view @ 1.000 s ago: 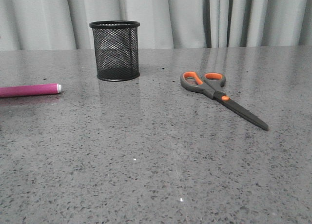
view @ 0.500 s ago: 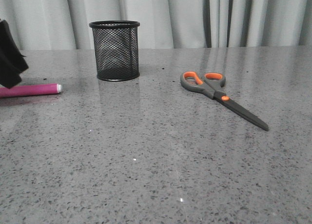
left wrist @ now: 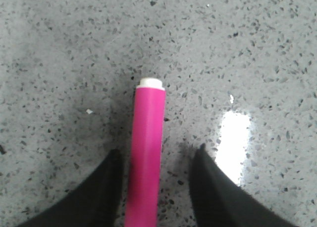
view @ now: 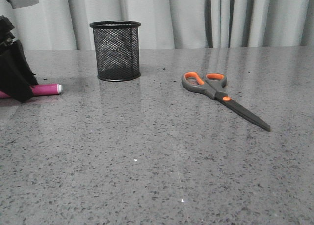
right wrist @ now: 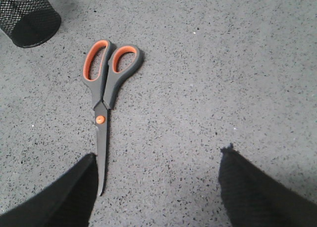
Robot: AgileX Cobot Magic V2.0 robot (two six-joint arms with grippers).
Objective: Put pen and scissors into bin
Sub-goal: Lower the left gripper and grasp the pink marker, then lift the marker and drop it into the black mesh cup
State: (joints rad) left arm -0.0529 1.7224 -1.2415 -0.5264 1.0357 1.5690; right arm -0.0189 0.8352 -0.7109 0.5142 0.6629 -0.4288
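Observation:
The magenta pen (view: 45,89) with a white tip lies flat at the table's far left. My left gripper (view: 17,85) is down over it, open, with the pen (left wrist: 146,153) lying between the two black fingers, nearer one of them. The black mesh bin (view: 116,50) stands upright at the back left; a part of it shows in the right wrist view (right wrist: 27,17). The scissors (view: 221,95) lie closed, right of centre. In the right wrist view the scissors (right wrist: 105,88) lie ahead of my open, empty right gripper (right wrist: 158,160), the blade tip by one finger.
The grey speckled table (view: 157,161) runs back to a grey curtain (view: 221,16). A bright glare spot (left wrist: 234,138) shines on the tabletop beside the left fingers.
My left gripper has come in from the left edge and moved down over the pen's rear part, hiding most of it in the front view. The pen, scissors and bin have not moved.

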